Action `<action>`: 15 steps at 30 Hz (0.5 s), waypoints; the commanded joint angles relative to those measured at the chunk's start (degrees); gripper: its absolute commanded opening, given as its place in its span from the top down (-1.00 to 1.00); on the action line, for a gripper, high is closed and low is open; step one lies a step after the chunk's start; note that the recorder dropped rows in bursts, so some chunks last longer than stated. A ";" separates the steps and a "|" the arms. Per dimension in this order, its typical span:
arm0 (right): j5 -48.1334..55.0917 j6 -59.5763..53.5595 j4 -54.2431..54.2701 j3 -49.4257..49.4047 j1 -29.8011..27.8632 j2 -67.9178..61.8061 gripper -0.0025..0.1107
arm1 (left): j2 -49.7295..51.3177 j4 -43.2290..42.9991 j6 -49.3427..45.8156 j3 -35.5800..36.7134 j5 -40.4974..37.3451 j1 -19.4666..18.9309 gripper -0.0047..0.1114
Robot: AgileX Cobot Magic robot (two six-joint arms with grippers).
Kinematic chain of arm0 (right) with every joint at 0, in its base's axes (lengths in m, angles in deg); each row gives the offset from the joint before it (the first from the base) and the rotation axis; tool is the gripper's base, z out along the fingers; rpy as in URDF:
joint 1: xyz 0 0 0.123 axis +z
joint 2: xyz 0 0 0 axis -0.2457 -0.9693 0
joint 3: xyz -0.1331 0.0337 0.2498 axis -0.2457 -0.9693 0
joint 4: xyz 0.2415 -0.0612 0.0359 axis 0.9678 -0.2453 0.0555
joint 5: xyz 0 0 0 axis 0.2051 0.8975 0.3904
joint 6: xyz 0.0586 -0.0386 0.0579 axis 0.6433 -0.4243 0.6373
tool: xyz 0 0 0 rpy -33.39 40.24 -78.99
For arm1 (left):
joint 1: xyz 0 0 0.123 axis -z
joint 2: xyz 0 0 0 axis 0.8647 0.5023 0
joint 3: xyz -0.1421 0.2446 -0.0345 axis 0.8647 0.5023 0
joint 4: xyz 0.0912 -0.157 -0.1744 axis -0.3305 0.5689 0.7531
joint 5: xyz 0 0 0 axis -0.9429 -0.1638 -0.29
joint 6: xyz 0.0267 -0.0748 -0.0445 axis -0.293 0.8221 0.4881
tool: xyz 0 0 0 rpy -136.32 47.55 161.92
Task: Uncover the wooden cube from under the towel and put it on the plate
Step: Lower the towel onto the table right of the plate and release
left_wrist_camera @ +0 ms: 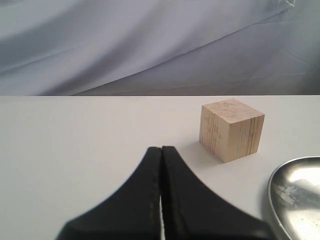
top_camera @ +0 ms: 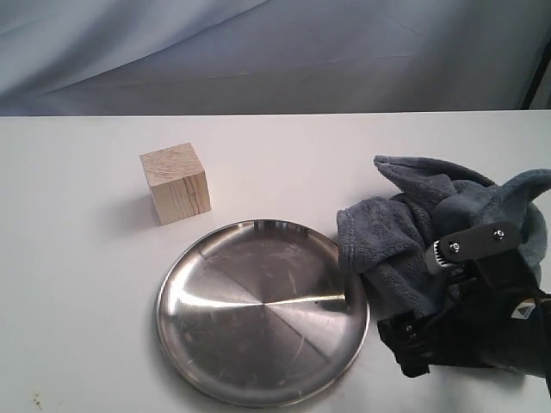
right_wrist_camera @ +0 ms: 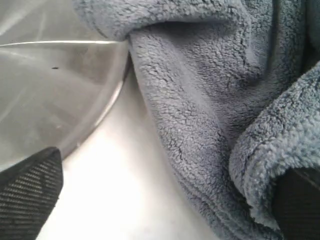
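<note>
The towel [top_camera: 405,249] is heaped beside the plate [top_camera: 258,310], so the wooden cube [top_camera: 176,183] is laid bare nearby. The right claw [right_wrist_camera: 165,200] is spread wide, the left claw [left_wrist_camera: 161,152] pressed together.

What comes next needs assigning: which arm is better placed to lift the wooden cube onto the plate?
Left. The left claw, shut, faces the uncovered wooden cube on its side; the right claw stands open at the towel, across the plate.
</note>
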 commanded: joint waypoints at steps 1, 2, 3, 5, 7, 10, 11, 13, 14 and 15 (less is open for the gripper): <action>9.21 -0.87 -2.40 0.31 -0.44 4.21 -0.90 | -0.23 0.28 0.16 0.26 0.36 -0.17 0.92; 9.95 -0.87 -2.36 0.31 -0.44 4.22 -0.90 | -0.23 0.28 0.33 0.26 0.36 -0.17 0.92; 9.93 -0.87 -2.86 0.31 -0.44 4.22 -0.90 | -0.23 0.28 0.33 0.26 0.36 -0.17 0.92; 9.46 -1.32 -5.42 0.31 -0.44 4.22 -0.90 | -0.23 0.28 0.33 0.26 0.36 -0.17 0.92; 8.84 -1.32 -8.75 0.31 -0.44 4.22 -0.90 | -0.23 0.28 0.33 0.26 0.36 -0.17 0.92; 5.81 1.71 -9.20 0.31 -0.54 4.10 -0.90 | -0.23 0.28 0.33 0.26 0.36 -0.17 0.92; 4.40 4.84 -7.28 0.31 -1.12 4.01 -0.90 | -0.23 0.28 0.33 0.26 0.36 -0.17 0.92; 3.66 7.55 -4.16 0.31 -2.55 3.75 -0.90 | -0.23 0.28 0.33 0.26 0.36 -0.17 0.92; 3.80 7.55 -3.63 0.31 -3.49 3.75 -0.90 | -0.23 0.28 0.33 0.26 0.36 -0.17 0.92; 3.80 7.55 -3.53 0.31 -4.18 3.75 -0.90 | -0.23 0.28 0.10 0.26 0.36 -0.17 0.92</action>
